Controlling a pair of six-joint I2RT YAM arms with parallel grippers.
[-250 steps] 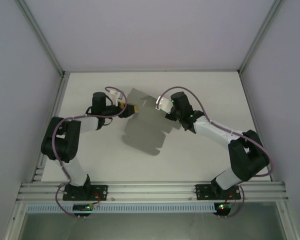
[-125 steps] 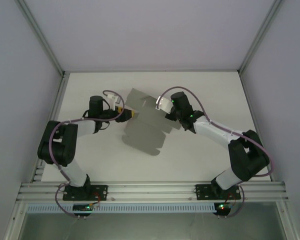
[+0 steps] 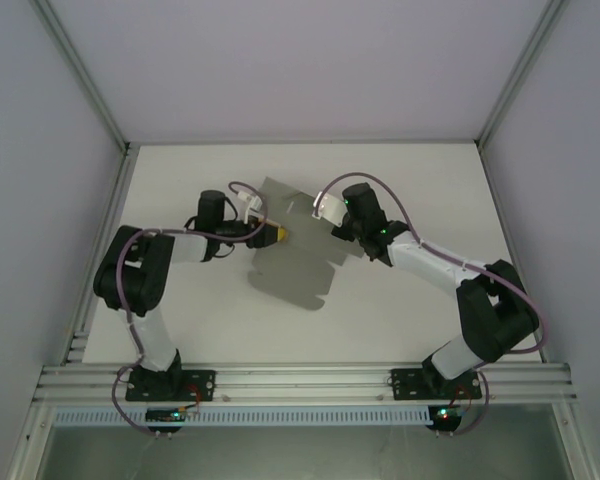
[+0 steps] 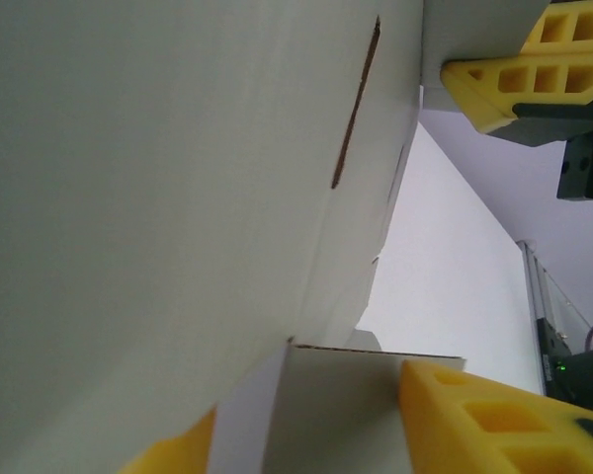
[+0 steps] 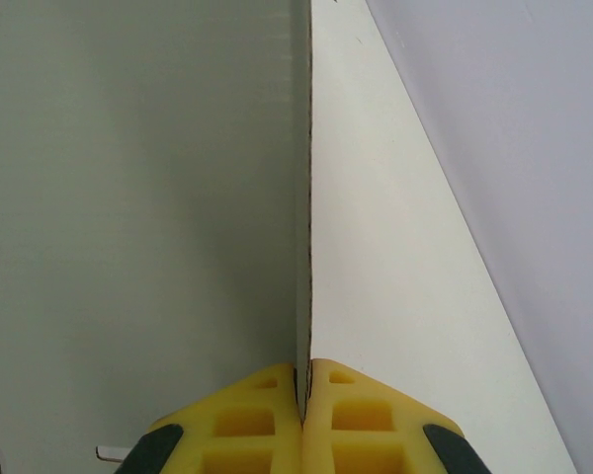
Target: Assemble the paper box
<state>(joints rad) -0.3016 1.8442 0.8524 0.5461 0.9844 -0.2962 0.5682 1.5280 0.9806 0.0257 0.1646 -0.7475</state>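
Observation:
The paper box (image 3: 298,258) is a flat grey die-cut sheet, lifted at a slant above the table's middle. My right gripper (image 3: 332,214) is shut on its right edge; in the right wrist view the yellow fingers (image 5: 267,420) pinch the thin cardboard (image 5: 138,197) edge-on. At the sheet's upper left edge sits my left gripper (image 3: 274,234). In the left wrist view the sheet (image 4: 158,168) looms close, with a slit in it. A small flap (image 4: 346,405) stands between the left gripper's (image 4: 306,439) parted yellow fingers (image 4: 474,420); one finger touches it, the other is apart.
The white table (image 3: 400,310) is bounded by an aluminium frame rail (image 3: 300,380) at the near edge and pale walls on the other sides. The right gripper's yellow finger (image 4: 519,79) shows at the top right of the left wrist view.
My left gripper has swung right onto the sheet's left edge and its jaws have narrowed around a flap. The right gripper and the sheet have stayed put.

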